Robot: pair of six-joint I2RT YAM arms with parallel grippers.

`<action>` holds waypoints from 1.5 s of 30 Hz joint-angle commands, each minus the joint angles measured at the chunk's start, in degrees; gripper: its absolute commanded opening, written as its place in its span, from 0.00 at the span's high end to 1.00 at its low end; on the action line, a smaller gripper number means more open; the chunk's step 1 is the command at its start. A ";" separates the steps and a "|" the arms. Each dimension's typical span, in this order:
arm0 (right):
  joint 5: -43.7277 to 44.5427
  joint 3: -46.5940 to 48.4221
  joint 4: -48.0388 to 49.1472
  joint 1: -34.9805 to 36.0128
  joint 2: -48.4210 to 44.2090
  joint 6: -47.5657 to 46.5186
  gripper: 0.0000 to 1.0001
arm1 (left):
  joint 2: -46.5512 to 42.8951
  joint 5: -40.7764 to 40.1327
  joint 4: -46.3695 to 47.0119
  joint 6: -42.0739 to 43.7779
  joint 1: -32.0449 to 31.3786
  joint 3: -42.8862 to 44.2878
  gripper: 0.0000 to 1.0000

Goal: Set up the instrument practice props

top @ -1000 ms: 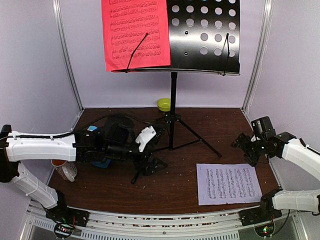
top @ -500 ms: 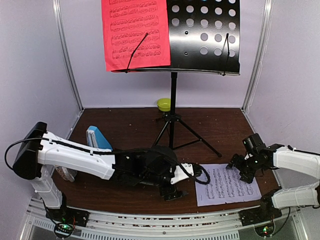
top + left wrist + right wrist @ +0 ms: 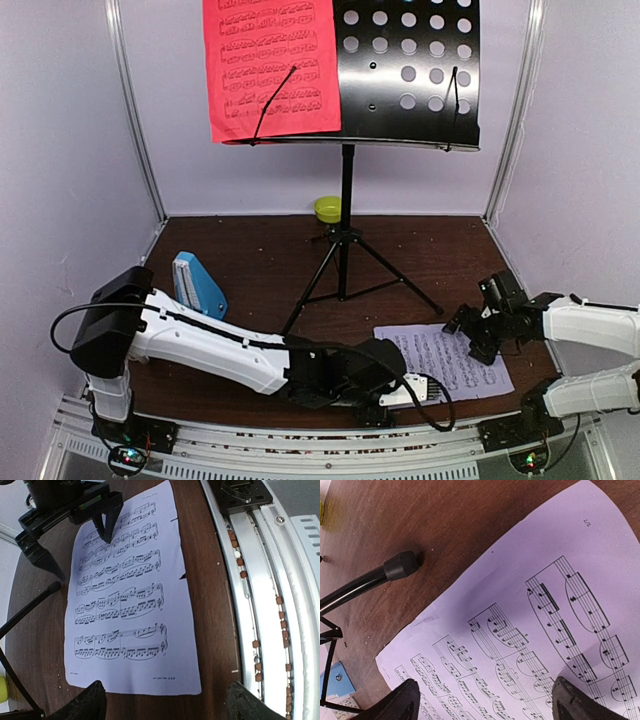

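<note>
The white music sheet (image 3: 445, 362) lies flat and print side up on the right of the brown table (image 3: 250, 250), close to the front edge. Your left gripper (image 3: 398, 398) sits low at the sheet's left short edge, with the left arm stretched across the front of the table. In the left wrist view that short edge lies just ahead of the left gripper (image 3: 164, 689), between the lines of its two fingers.

Your right gripper (image 3: 478, 328) hovers over the sheet's far right part. One of its fingertips (image 3: 107, 532) points down onto the paper and the other stands over the paper too. You cannot tell whether either makes contact.

A narrow strip of wood separates the sheet's near long edge from the metal rail (image 3: 260, 580) along the table front. The rubber foot (image 3: 400, 564) of one tripod leg rests on the wood just beside the sheet's far edge, not touching it.

Both grippers are spread wide and hold nothing.

The black music stand (image 3: 347, 200) stands at centre back, with the red music sheet (image 3: 270, 65) on the left half of its desk. The blue metronome (image 3: 195, 285) stands well apart on the left.
</note>
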 commanded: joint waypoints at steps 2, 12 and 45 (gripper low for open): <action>-1.28 -4.13 -4.28 2.09 1.02 3.73 0.08 | 4.94 -4.50 -1.84 -1.47 -1.36 5.62 0.15; 0.11 -4.50 -5.96 5.49 -1.65 9.83 0.07 | 12.00 -8.97 -6.29 -0.43 -2.23 11.88 0.16; -0.58 0.31 -9.58 9.97 3.30 8.46 0.12 | 19.83 -19.13 0.34 11.11 -3.58 15.45 0.83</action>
